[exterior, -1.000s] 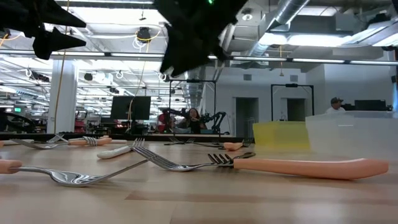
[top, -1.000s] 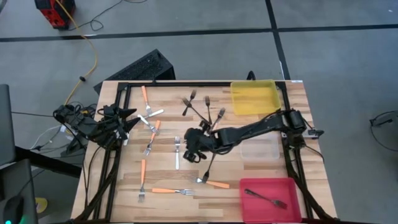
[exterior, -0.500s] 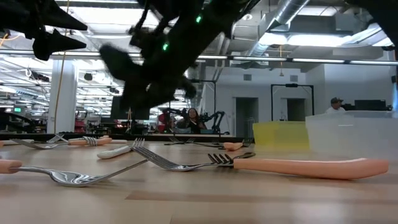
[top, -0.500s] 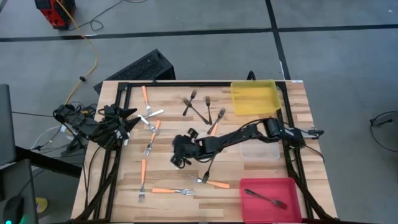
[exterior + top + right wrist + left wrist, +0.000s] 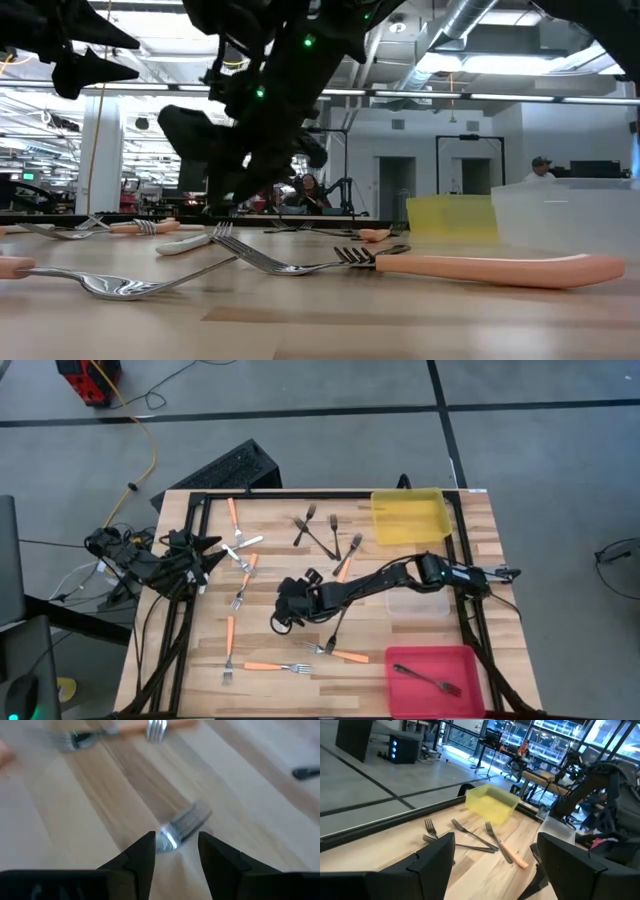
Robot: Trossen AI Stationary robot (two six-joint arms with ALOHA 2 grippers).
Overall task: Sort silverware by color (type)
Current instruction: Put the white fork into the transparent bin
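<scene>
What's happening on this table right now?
The right gripper is stretched out over mid-table, jaws open astride a silver fork lying on the wood, not gripping it. The left gripper waits open at the table's left edge. One dark fork lies in the red bin; the yellow bin holds nothing, and other forks lie scattered.

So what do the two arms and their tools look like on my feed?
Both arms are dark, jointed links. The right arm has a silvery band near its base and green indicator lights in the low view. Each tool, left tool and right tool, has two flat, angular black fingers. Dark cables bunch beside the left arm.
</scene>
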